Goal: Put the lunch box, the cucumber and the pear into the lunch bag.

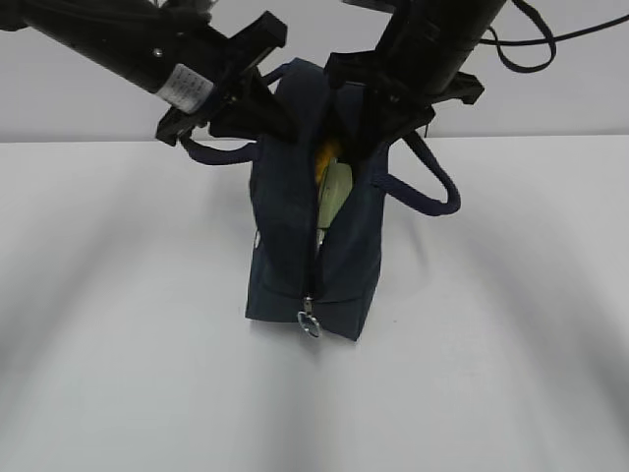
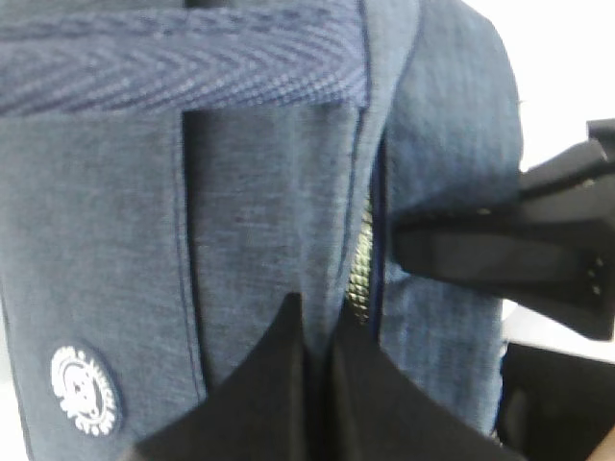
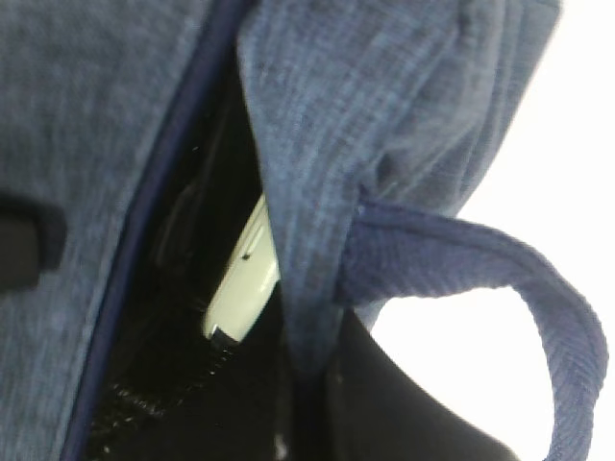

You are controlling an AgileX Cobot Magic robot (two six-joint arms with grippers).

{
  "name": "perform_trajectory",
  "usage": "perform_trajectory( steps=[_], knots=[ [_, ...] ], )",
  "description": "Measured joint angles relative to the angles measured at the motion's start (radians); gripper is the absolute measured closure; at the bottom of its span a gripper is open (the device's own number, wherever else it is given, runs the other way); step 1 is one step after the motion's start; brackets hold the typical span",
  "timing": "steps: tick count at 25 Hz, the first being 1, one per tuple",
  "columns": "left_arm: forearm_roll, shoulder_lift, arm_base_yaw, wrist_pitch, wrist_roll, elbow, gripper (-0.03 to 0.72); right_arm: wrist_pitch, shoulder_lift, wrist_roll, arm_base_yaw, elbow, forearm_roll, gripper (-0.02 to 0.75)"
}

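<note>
Step in hand: I judge the loading is nearly or fully done and I am holding the lunch bag (image 1: 314,246) by its top, one gripper on each side of the opening.
Bag: it hangs from both grippers over the white table (image 1: 118,324), its zipper open along the near face down to the ring pull (image 1: 309,320) at the base.
Left gripper (image 1: 257,120): it sits at the bag's upper left edge; in the left wrist view my two dark fingers (image 2: 264,384) lie almost together against the fabric beside the zipper teeth (image 2: 363,274), narrow, apparently pinching the cloth, though I cannot see the grip clearly.
Right gripper (image 1: 393,113): it is at the upper right edge, just above the right handle (image 1: 432,187); the right wrist view shows only a dark finger low in the frame, but it is closed.
Lunch box: its pale green lid (image 1: 334,192) shows in the gap, inside the bag; the right wrist view shows it too.
Pear: a yellow patch (image 1: 326,157) above the lid is probably it, inside the bag.
Cucumber: not seen in any view; it may be hidden deeper inside.
Next move: if the cucumber is in, both grippers should set the bag down, let go and lift clear without tipping the bag; if not, keep the mouth spread wide.
</note>
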Motion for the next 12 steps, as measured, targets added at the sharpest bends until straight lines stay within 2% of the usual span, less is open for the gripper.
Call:
perform_trajectory(
  steps=[5, 12],
  knots=[
    [-0.022, 0.029, -0.074, -0.111, 0.0, 0.0, 0.688, 0.004, 0.0, 0.014, 0.0, -0.017, -0.141, 0.743],
    [-0.04, 0.1, -0.081, -0.171, 0.0, 0.0, 0.688, -0.024, 0.048, 0.016, 0.0, -0.019, -0.184, 0.743]
  ],
)
